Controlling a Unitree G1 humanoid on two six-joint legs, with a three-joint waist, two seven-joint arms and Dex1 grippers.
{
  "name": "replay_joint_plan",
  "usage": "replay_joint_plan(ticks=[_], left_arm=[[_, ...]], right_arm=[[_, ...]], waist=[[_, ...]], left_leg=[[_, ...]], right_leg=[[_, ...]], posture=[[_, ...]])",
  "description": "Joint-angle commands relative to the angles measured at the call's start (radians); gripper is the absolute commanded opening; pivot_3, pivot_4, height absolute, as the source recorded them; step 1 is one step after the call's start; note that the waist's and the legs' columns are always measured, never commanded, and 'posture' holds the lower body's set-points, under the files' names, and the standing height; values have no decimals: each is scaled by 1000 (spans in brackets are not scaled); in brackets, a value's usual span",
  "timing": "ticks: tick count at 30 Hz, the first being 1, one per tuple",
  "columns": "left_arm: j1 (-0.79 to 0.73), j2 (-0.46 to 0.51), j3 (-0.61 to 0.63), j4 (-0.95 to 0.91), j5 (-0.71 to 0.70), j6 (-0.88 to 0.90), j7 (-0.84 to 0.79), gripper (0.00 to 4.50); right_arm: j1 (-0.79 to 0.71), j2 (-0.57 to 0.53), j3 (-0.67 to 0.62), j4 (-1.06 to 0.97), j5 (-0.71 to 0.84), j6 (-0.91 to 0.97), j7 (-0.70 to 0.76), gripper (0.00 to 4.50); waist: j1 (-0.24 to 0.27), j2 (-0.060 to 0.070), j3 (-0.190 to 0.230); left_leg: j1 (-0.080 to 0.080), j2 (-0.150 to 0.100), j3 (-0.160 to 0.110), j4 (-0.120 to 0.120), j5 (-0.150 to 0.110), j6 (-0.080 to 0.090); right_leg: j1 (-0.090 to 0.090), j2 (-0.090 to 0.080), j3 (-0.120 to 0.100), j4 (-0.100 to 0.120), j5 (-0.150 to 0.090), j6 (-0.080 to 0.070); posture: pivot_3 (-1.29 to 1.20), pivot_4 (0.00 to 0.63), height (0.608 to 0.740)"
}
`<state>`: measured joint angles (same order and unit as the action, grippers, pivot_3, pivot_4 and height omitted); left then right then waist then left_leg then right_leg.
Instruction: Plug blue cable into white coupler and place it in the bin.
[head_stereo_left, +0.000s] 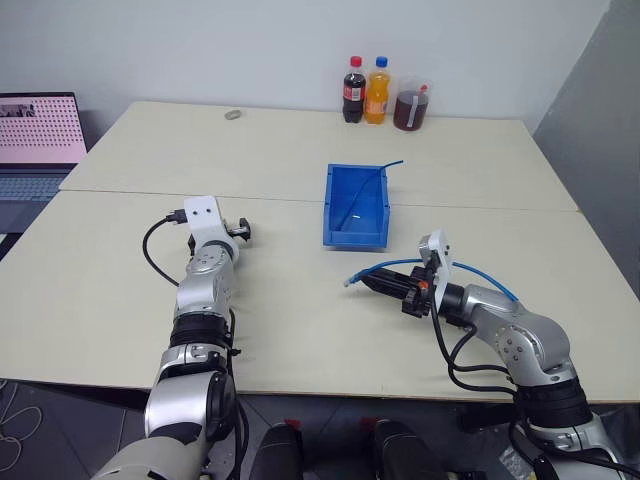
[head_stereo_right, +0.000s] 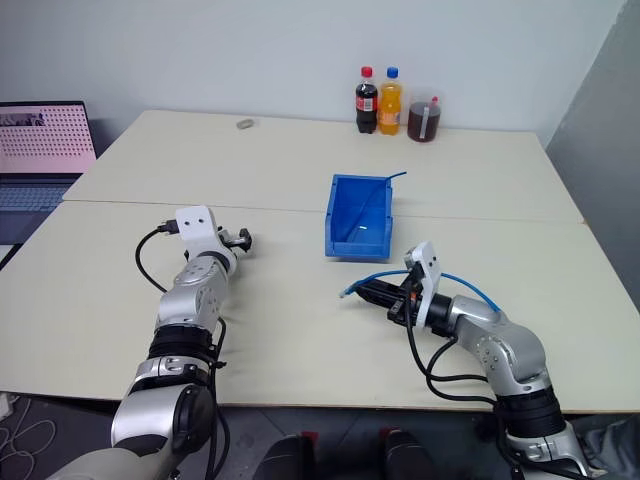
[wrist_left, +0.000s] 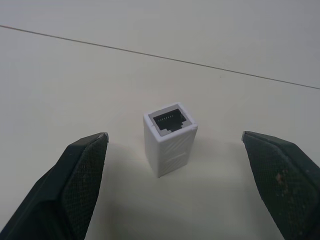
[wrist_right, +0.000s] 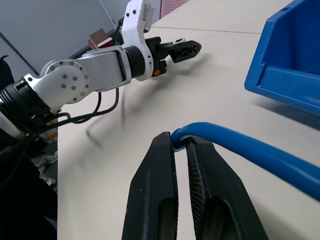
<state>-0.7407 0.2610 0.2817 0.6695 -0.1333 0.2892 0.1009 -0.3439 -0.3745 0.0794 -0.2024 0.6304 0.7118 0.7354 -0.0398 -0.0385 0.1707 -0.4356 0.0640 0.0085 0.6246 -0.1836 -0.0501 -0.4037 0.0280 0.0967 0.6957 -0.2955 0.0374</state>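
Gaping left claw (wrist_left: 172, 145) around white coupler (wrist_left: 170, 138), untouched

Evenly bright, soft overhead light; faint shadows under the arms on the table (head_stereo_left: 300, 320); close wrist views slightly soft.

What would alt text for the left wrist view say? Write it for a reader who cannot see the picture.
A small white coupler stands upright on a pale table, its dark socket facing up. The left gripper is open, one black finger on either side of the coupler and neither touching it.
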Motion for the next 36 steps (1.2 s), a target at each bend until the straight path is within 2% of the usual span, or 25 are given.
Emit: replay_joint_plan(ticks=[1, 17, 21, 24, 27, 30, 36], left_arm=[[-46, 11, 9, 20, 0, -42, 14, 4111], [-73, 11, 29, 95, -17, -72, 30, 953], [-42, 9, 19, 57, -20, -56, 15, 930], [30, 6, -5, -67, -51, 19, -72, 927], [129, 26, -63, -260, -137, 166, -285, 926], [218, 98, -162, -438, -213, 303, -523, 918], [273, 267, -363, -597, -222, 291, -922, 917]], right_arm=[[-4, -7, -22, -49, 13, 1, -4, 24], [0, -5, -22, -53, 15, 1, -14, 19], [-1, -2, -23, -51, 12, -6, -17, 19], [5, -3, -29, -63, 10, -12, -23, 18], [32, -27, -41, -107, 4, -22, -23, 18], [81, -59, -64, -175, 12, -25, -24, 18], [174, -123, -71, -308, -6, -30, -31, 18]], waist=[[0, 0, 0], [0, 0, 0], [0, 0, 0], [-2, 0, 0], [-1, 0, 0], [2, 0, 0], [6, 0, 0]], left_leg=[[0, 0, 0, 0, 0, 0], [0, 0, 0, 0, 0, 0], [0, 0, 0, 0, 0, 0], [0, 0, 0, 0, 0, 0], [0, 0, 0, 0, 0, -1], [0, 0, 0, -1, 0, -2], [0, 0, 0, 0, -1, -2]], right_leg=[[0, 0, 0, 0, 0, 0], [0, 0, 0, 0, 0, 0], [0, 0, 0, 0, 0, 0], [0, 0, 0, 0, 1, -1], [0, 0, 0, 1, 1, -2], [0, 0, 0, 0, 1, -3], [0, -1, 0, 0, 0, -1]], posture=[[0, 150, 740], [0, 150, 740], [0, 150, 740], [0, 150, 740], [0, 150, 740], [0, 150, 740], [0, 150, 740]])
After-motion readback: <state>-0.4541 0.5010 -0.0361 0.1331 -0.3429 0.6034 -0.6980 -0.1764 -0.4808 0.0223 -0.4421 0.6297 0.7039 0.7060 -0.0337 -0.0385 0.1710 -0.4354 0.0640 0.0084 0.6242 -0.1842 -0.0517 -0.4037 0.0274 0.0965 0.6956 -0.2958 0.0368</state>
